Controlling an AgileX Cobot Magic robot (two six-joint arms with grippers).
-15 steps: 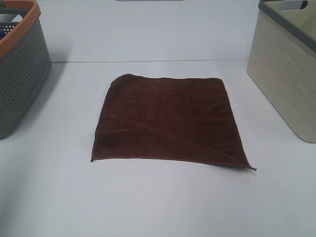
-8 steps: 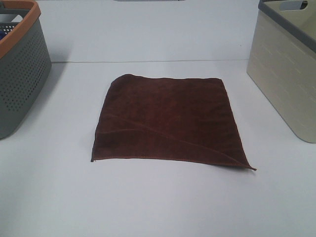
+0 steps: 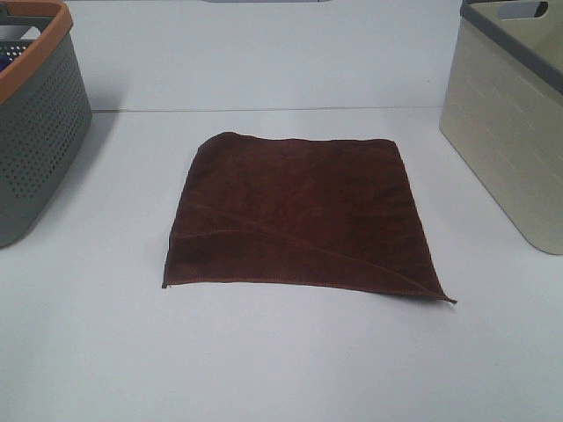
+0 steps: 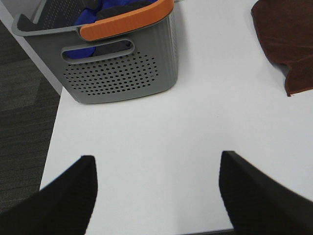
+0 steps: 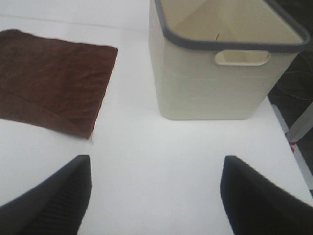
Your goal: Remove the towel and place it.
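Note:
The dark reddish-brown towel [image 3: 299, 213] lies flat on the white table [image 3: 281, 360] between two baskets, with a diagonal fold across its near part. Its edge shows in the left wrist view [image 4: 286, 41], and it also shows in the right wrist view [image 5: 49, 78]. My left gripper [image 4: 156, 196] is open and empty above the table's near left edge, in front of the grey basket. My right gripper [image 5: 154, 196] is open and empty above bare table, near the cream basket. Neither gripper shows in the exterior high view.
A grey perforated basket [image 3: 35, 132] with an orange rim stands at the left and holds blue and dark cloth [image 4: 112, 10]. A cream basket [image 3: 510, 132] with a grey rim stands at the right; the part of its inside that shows [image 5: 230, 22] is empty. Dark floor [image 4: 22, 127] lies beyond the table's left edge.

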